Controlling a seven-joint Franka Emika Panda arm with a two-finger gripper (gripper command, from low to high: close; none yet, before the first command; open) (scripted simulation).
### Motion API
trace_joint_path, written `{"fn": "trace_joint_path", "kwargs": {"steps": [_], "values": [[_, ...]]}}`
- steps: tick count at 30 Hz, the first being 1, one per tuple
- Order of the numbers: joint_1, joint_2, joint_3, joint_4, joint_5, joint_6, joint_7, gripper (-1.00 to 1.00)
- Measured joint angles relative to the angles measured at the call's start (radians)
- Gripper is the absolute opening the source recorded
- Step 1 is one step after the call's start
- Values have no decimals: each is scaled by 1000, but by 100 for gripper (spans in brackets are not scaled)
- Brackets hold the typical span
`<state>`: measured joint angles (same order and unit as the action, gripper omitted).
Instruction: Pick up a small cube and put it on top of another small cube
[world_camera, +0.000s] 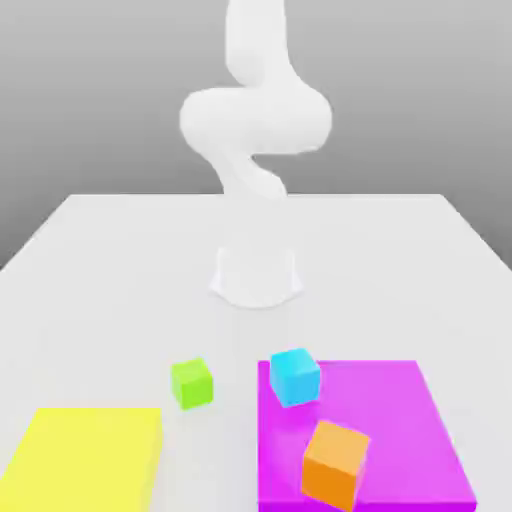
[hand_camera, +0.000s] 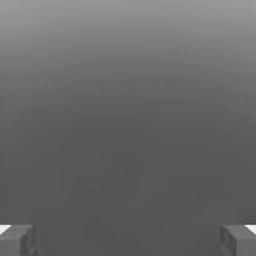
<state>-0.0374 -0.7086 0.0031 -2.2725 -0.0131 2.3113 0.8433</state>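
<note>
Three small cubes lie on the white table (world_camera: 120, 250) in the exterior view. A green cube (world_camera: 191, 383) sits on the bare table, left of the others. A cyan cube (world_camera: 294, 376) rests at the far left corner of a magenta mat (world_camera: 400, 420). An orange cube (world_camera: 335, 464) stands on that mat nearer the camera. The white arm (world_camera: 255, 130) rises from its base (world_camera: 256, 275) behind the cubes, far from all of them. In the hand view my gripper (hand_camera: 128, 240) is open, its two grey fingertips (hand_camera: 17, 240) set wide apart with nothing between them.
A yellow mat (world_camera: 85, 460) lies flat at the exterior view's near left. The magenta mat fills the near right. The arm's round base stands at the table's middle.
</note>
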Motion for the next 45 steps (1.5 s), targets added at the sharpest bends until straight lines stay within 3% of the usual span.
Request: {"fn": "trace_joint_path", "kwargs": {"steps": [18, 35, 39, 40, 45], "values": [[-208, 659, -63, 199, -55, 80, 285, 0], [-394, 1275, -127, 385, 113, 156, 410, 0], [-418, 1420, -111, 425, 140, 242, 405, 0], [-421, 1439, -109, 431, 143, 255, 404, -100], [-421, 1439, -108, 431, 146, 256, 402, -100]]}}
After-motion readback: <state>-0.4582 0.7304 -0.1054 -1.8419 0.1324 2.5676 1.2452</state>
